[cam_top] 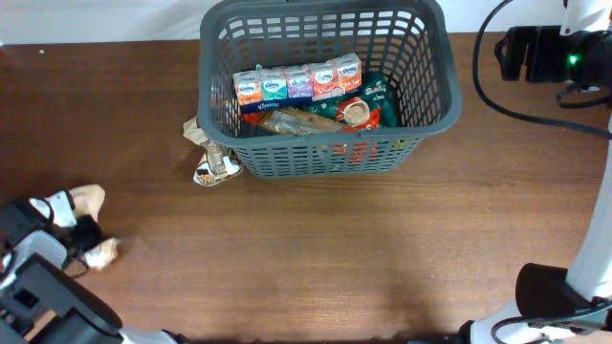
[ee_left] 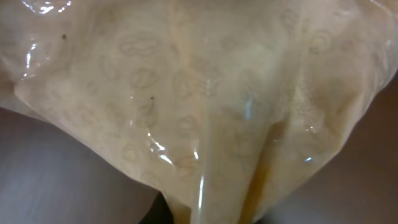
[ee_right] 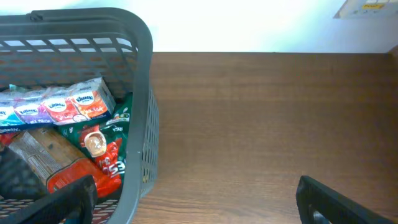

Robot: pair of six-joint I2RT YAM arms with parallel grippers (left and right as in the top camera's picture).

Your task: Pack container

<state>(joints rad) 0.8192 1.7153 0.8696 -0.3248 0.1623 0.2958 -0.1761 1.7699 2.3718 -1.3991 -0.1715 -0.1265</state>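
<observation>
- Left gripper (cam_top: 84, 227): clamped on beige bag (ee_left: 199, 93), with the bag's ends sticking out on both sides of it. Jaws hidden by the bag in the wrist view.
- Beige bag: thin, glossy, crinkled film, semi-translucent, pressed right up to the wrist camera. Faint bean-shaped outlines printed all over, no readable text.
- Right gripper (ee_right: 202, 199): spread wide, nothing between the dark, matte fingers (ee_right: 329, 196), only bare table (cam_top: 316, 258) of dark brown woodgrain.
- Container (cam_top: 330, 158): dark grey plastic, rectangular, with slotted lattice walls and a thick rounded rim. Just left of the right gripper, well ahead and to the right of the left gripper.
- Inside container, tissue packs (cam_top: 298, 82): row of small, soft film blocks in orange, teal, purple and red, standing along the far wall. Logo looks like Kleenex, small print unreadable.
- Green-and-red pouch (cam_top: 359, 110): glossy, with a coffee-cup picture, in the corner nearest the right gripper. White lettering too small to read.
- Brown wrapper pack (cam_top: 287, 121): long, clear, shiny film, lying just in front of the tissue packs.
- Crumpled pack (cam_top: 212, 162): wrinkled foil, on the table touching the container's outer corner on the left gripper's side. Print not legible.
</observation>
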